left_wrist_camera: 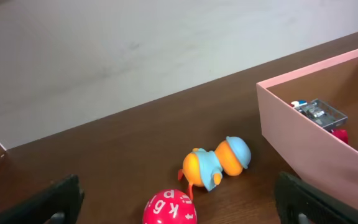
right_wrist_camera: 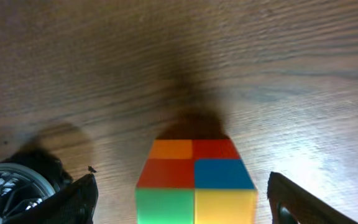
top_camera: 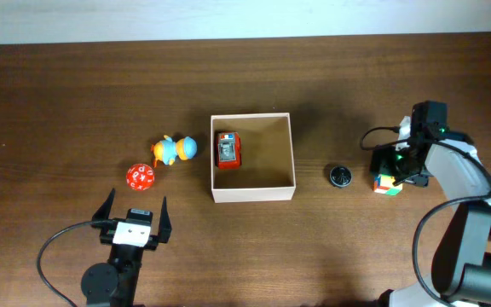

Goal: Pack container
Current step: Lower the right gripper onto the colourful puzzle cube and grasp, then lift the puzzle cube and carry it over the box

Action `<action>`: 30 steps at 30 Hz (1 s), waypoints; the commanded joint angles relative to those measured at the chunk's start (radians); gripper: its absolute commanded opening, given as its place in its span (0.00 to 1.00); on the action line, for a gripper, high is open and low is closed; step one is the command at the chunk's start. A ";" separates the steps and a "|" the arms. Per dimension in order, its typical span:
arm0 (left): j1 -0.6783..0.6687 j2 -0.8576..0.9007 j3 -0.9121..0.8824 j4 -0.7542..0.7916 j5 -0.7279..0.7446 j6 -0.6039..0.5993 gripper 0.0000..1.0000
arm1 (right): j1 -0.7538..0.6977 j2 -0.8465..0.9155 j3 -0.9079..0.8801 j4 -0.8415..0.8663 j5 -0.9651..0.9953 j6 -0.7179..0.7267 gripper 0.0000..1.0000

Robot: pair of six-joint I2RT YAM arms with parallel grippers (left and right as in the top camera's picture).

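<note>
Tabletop [top_camera: 58, 102]: white-lettered red ball [left_wrist_camera: 169, 210] left of container [top_camera: 254, 194]

Six loose things on one brown wooden surface [top_camera: 58, 102], one of each kind.
There was one square, shallow, white-walled cardboard container [top_camera: 254, 194], one red toy car [top_camera: 228, 149], one orange-and-blue plastic duck [top_camera: 174, 150], one red ball printed with white characters [top_camera: 141, 177], one small black wheel [top_camera: 339, 176] and one multicoloured puzzle cube [top_camera: 386, 183].
</note>
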 commanded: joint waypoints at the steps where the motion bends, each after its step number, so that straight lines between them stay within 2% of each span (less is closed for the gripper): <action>1: -0.005 -0.007 -0.006 -0.002 -0.004 0.012 0.99 | -0.004 0.022 -0.033 0.016 -0.024 -0.024 0.81; 7: -0.005 -0.007 -0.006 -0.002 -0.004 0.012 0.99 | -0.004 0.023 -0.045 0.032 -0.023 -0.024 0.73; 17: -0.005 -0.007 -0.006 -0.002 -0.004 0.012 0.99 | -0.004 0.023 -0.045 0.032 -0.023 -0.023 0.49; 21: -0.005 -0.007 -0.006 -0.002 -0.004 0.012 0.99 | -0.004 0.023 -0.045 0.033 -0.024 -0.023 0.45; 30: -0.005 -0.007 -0.006 -0.002 -0.004 0.012 0.99 | -0.004 0.023 -0.016 0.039 -0.066 -0.022 0.46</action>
